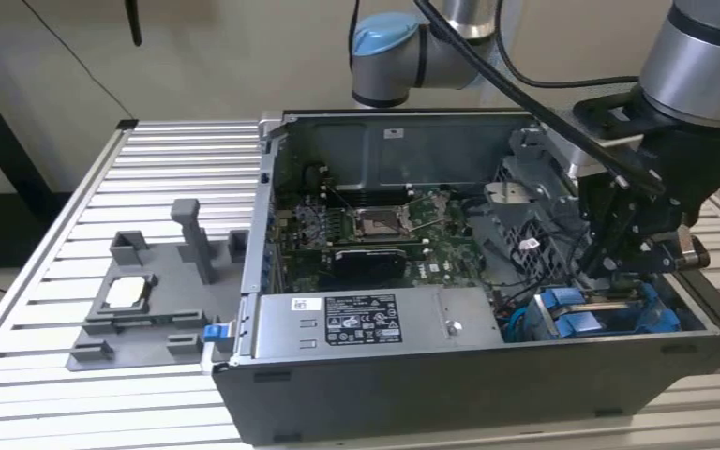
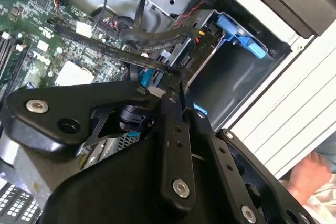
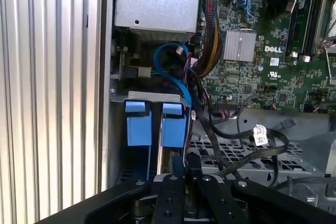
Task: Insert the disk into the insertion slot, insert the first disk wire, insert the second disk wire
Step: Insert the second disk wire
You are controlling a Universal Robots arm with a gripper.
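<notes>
Wire step, I judge.
My pincer (image 3: 186, 162), shut on I can't tell what, hovers over the disk (image 3: 173, 129), seated in the insertion slot (image 1: 645, 317) at a corner of the case (image 1: 460, 394); plugging wants straight aim.

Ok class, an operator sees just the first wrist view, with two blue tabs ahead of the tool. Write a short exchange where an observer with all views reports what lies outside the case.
Operator: Anything on the table beside the case?
Observer: Yes, a grey fixture lies there, at the exterior view's left.
Operator: Is anyone close?
Observer: A hand shows in the second wrist view, out past the table's slats.
</notes>
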